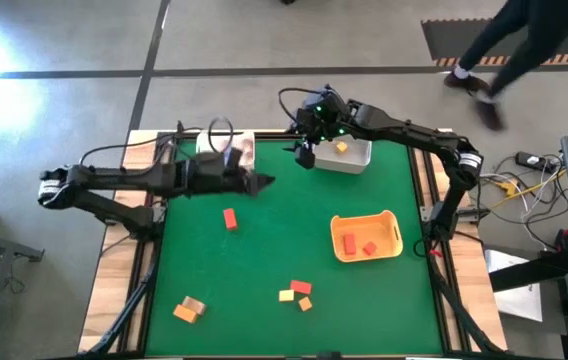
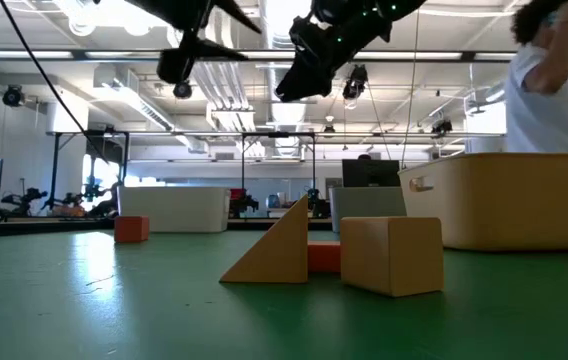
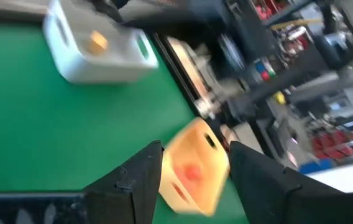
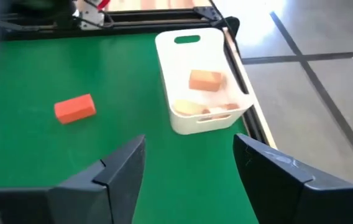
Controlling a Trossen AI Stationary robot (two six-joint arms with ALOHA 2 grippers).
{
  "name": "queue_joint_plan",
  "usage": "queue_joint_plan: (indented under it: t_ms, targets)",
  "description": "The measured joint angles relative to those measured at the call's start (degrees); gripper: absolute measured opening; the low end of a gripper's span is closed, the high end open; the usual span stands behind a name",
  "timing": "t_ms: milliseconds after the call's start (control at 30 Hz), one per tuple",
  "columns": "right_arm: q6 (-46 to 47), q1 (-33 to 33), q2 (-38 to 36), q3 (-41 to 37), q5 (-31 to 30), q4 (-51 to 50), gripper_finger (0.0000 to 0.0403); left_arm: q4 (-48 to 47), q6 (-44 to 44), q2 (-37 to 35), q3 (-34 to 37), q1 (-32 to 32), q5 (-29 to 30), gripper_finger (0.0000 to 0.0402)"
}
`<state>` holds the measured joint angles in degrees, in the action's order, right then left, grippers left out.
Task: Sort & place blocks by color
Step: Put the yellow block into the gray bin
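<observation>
Both grippers hang in the air and hold nothing. My left gripper (image 1: 261,183) is open over the mat's middle left and points toward the orange tray (image 3: 192,168). My right gripper (image 1: 306,156) is open beside the far right white bin (image 1: 346,155), which holds a yellow block (image 1: 342,147). A red block (image 1: 230,218) lies on the mat near the left gripper. The far left white bin (image 4: 204,84) holds an orange block (image 4: 204,79) and tan ones. Red, yellow and orange blocks (image 1: 297,294) lie near the near edge. A tan and orange pair (image 1: 189,308) lies at near left.
The orange tray (image 1: 366,236) at mid right holds red blocks (image 1: 360,244). In the low view a tan wedge (image 2: 274,250) and a tan cube (image 2: 389,255) stand close in front. A person (image 1: 509,45) walks on the floor beyond the table's far right corner.
</observation>
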<state>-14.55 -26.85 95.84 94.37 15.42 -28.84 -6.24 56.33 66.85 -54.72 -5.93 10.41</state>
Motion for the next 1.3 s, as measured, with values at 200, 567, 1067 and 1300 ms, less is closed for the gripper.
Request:
queue_joint_plan:
  t_ms: [200, 567, 1067, 1300]
  targets:
    - [0.5, -0.5, 1.9, 0.0, 0.0, 0.7, 0.022, 0.2, -1.3, 1.4, 0.7, 8.1, 2.6, 0.017]
    - [0.6, 0.7, 2.0, -1.7, 0.0, -3.8, 0.0197, 0.7, -25.7, 5.6, 1.7, 9.4, 3.5, 0.017]
    - [18.0, 14.2, -9.7, -2.6, -4.6, -21.1, 0.0142, -3.3, -29.8, 9.2, 1.8, 18.5, 3.6, 0.017]
    - [23.0, 25.6, -14.5, -3.3, -7.2, -22.0, 0.0123, -7.4, -26.3, 6.8, 1.8, 22.7, 9.6, 0.017]
